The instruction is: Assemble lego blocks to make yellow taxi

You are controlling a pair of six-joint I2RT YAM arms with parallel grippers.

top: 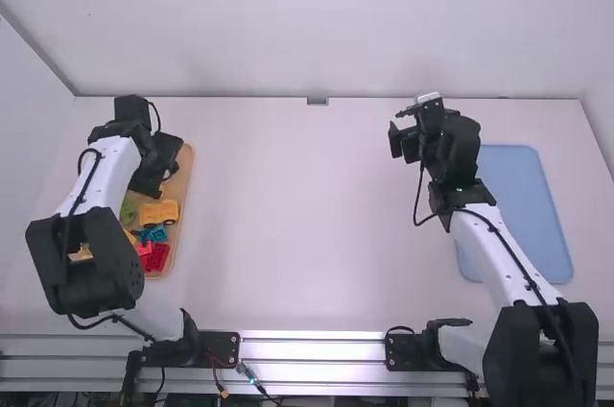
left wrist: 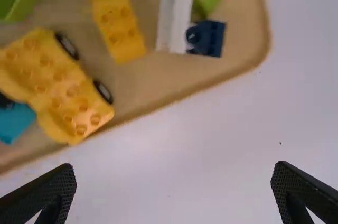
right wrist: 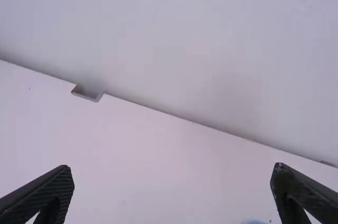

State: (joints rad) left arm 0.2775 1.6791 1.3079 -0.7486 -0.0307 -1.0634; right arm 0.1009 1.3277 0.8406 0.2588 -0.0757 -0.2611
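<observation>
The smooth, matte white table (top: 307, 215) is the broadest thing. On its right side lies a flat, pale blue tray (top: 532, 210) with rounded corners; on its left side sits a narrower tan tray (top: 188, 172), also round-cornered, with a raised rim, holding the toy blocks.

The left gripper (top: 171, 169) is at the far part of the tan tray. Its black, finely ribbed jaws stand wide apart, with nothing between them. The right gripper (top: 396, 129) is up the table, left of the blue tray; its ribbed jaws are also wide apart and hold nothing.

Among the blocks, the yellow vehicle body (left wrist: 58, 86) is the task's main piece visible. It lies inside the tan tray, near the rim, glossy and stepped, with rounded studs on top and black round wheels (left wrist: 66, 45) along one side. A slim, straight white piece (left wrist: 176, 10) lies in the tray too, with a small oblong yellow brick (left wrist: 120, 28) beside it. Glossy red blocks (top: 158, 255) are toward the tray's near end. Smallest is a squarish dark blue piece (left wrist: 208, 39) by the white piece's end.
</observation>
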